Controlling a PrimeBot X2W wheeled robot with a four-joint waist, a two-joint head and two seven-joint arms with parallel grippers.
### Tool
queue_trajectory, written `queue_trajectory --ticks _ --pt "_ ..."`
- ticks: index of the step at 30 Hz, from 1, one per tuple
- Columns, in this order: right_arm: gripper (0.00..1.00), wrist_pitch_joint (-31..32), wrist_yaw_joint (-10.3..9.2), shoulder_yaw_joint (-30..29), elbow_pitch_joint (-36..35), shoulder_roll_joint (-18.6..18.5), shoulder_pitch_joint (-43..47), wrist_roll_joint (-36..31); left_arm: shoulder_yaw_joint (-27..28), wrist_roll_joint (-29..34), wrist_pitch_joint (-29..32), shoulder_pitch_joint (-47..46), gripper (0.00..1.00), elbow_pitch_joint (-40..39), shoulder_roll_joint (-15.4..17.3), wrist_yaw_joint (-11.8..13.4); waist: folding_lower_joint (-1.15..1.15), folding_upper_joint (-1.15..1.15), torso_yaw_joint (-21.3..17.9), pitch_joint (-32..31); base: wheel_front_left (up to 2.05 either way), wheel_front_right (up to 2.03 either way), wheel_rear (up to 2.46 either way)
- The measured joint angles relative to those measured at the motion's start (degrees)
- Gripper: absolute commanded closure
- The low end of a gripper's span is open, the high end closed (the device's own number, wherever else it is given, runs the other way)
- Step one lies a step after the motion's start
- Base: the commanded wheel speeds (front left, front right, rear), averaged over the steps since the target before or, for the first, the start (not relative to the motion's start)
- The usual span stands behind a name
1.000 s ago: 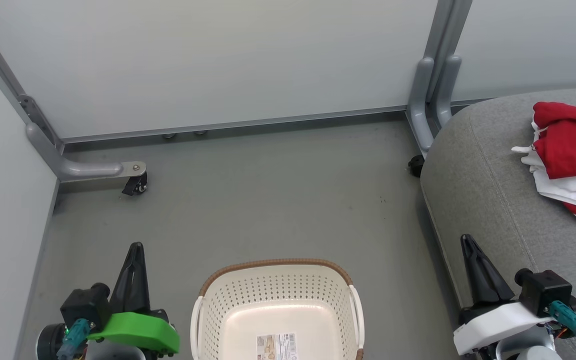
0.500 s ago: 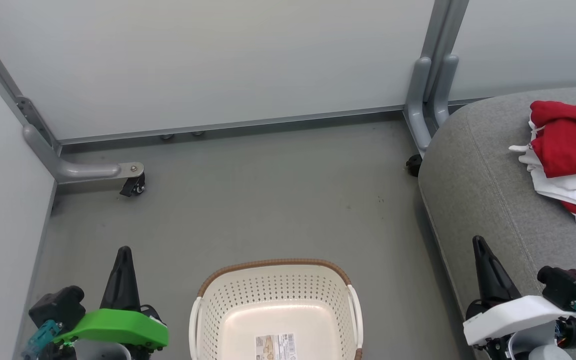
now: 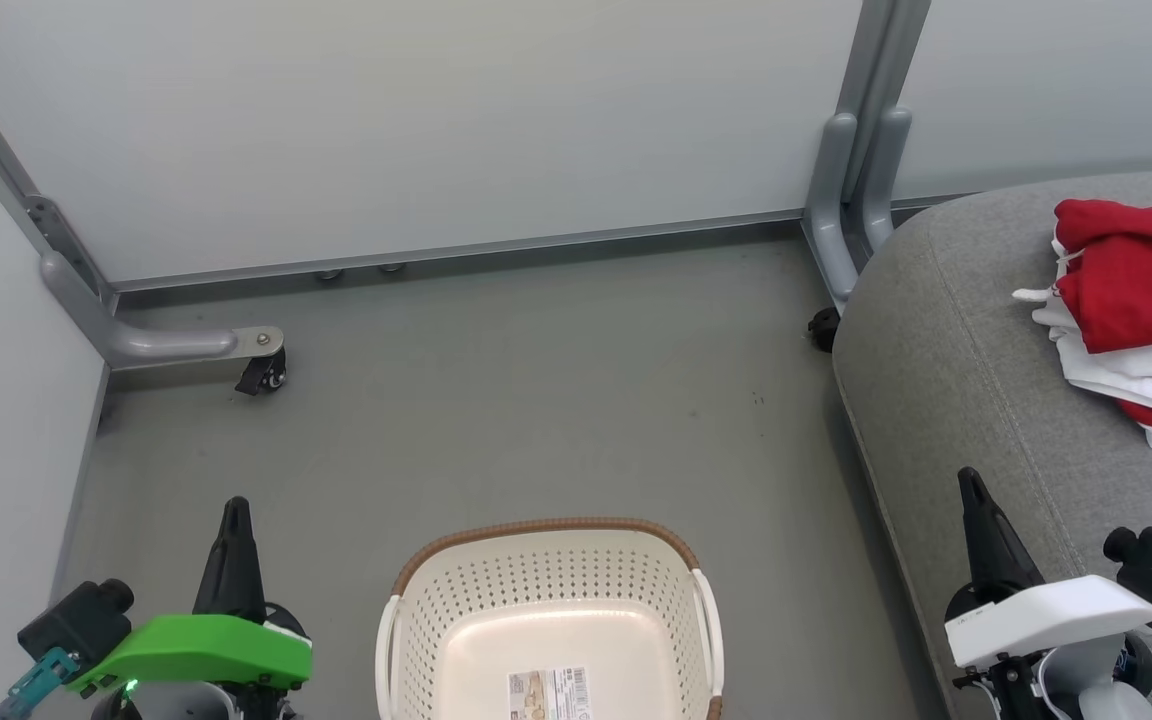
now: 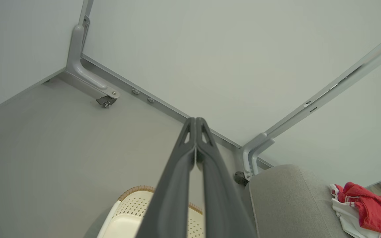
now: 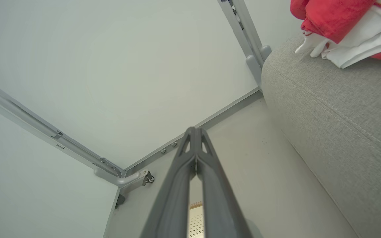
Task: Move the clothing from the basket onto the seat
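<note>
Head view: your left hand (image 3: 235, 508) sits just left of the basket (image 3: 546, 527), fingers pressed together, holding nothing. Your right hand (image 3: 967, 480), likewise closed and empty, lies over the near edge of the seat (image 3: 946, 380). The clothing (image 3: 1131, 290) is heaped on that seat, ahead and to the right of it. A label (image 3: 551, 692) lies on the basket's bottom.

Left wrist view: you see the tips meeting, the basket (image 4: 134, 206) below them and the clothing (image 4: 365, 208) far right.

Right wrist view: tips touching again, with the clothing (image 5: 336, 16) up and right, well apart from the hand.
</note>
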Motion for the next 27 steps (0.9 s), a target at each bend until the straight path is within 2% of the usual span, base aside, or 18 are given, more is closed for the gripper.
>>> queue_trajectory --ticks 27 --pt "1.00 4.83 0.00 -1.65 1.34 -0.13 -1.36 19.93 2.40 -19.36 4.95 -1.36 1.00 -0.20 -0.01 -1.29 0.00 0.00 -0.68 0.03 0.00 0.00 0.00"
